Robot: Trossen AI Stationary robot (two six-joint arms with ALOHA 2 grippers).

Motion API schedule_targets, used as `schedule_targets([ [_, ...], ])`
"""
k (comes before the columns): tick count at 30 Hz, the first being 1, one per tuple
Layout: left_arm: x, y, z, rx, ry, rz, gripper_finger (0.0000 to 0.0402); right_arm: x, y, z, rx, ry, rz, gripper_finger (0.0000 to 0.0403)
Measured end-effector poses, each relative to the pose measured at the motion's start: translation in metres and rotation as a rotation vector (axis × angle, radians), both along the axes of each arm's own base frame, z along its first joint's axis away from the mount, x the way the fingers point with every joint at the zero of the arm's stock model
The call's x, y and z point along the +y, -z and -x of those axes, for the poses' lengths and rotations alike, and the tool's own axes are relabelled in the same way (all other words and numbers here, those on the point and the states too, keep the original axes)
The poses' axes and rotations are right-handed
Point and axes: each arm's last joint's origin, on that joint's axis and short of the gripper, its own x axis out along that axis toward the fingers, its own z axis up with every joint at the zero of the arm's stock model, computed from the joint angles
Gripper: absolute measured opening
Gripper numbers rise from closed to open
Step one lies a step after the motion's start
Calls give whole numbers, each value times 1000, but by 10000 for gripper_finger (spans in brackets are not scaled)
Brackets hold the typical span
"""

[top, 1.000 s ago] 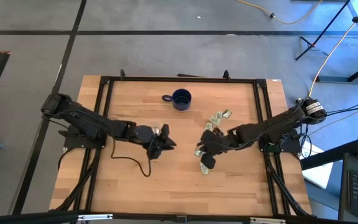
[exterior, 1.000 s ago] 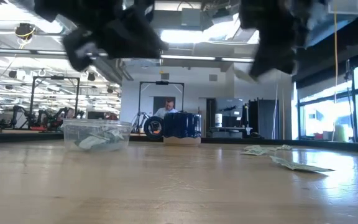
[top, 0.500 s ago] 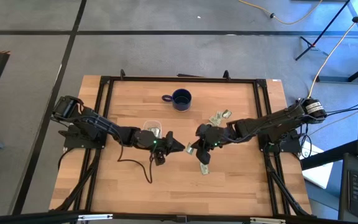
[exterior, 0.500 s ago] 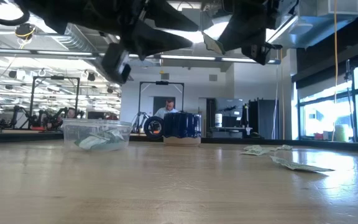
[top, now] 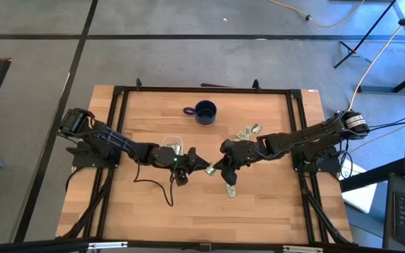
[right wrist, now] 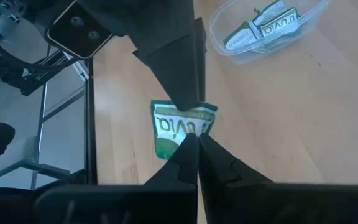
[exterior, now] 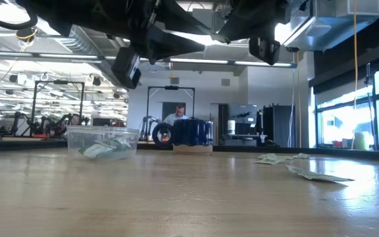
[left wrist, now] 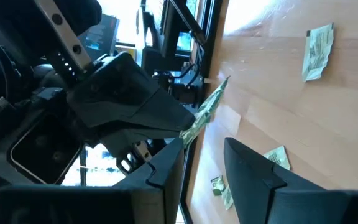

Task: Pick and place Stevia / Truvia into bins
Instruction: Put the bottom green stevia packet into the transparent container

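Note:
A green-and-white Truvia sachet (right wrist: 182, 124) hangs in mid-air over the table's middle, between my two grippers; it also shows in the high view (top: 209, 169). My right gripper (right wrist: 196, 138) is shut on it. My left gripper (left wrist: 202, 144) is open and faces it from the table's left, its fingers at the sachet's free end (left wrist: 188, 130). The clear plastic tub (top: 171, 146) stands behind my left gripper with sachets lying in it (right wrist: 260, 28). More sachets lie flat on the table (top: 247, 132), (top: 230, 181). My right gripper pinches the sachet's one end (right wrist: 190, 134) between its two fingers, coming at a downward slant from the table's right. The sachet is lifted clear of the table and sticks out past the fingertips toward my left gripper. My left gripper's fingers (left wrist: 166, 165) stand at the sachet's free end; whether they touch it, I cannot tell.
A dark blue mug (top: 204, 112) stands at the far middle of the table. A black cable (top: 153, 184) lies on the wood near my left arm. A black frame (top: 118, 126) runs along the table's edges. A person shows in the room beyond (exterior: 178, 113).
My left gripper has gone from beside the tub toward the table's right. My right gripper has gone toward the table's left with the sachet, which stays clear of the table. The two grippers now meet tip to tip over the table's middle.

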Motion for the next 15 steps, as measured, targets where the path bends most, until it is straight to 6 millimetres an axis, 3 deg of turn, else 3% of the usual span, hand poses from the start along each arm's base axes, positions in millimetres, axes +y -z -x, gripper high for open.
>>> schedule_targets([
  [15, -3, -3, -1, -30, 90, 27, 60, 0, 2, -3, -9, 1, 0, 1],
])
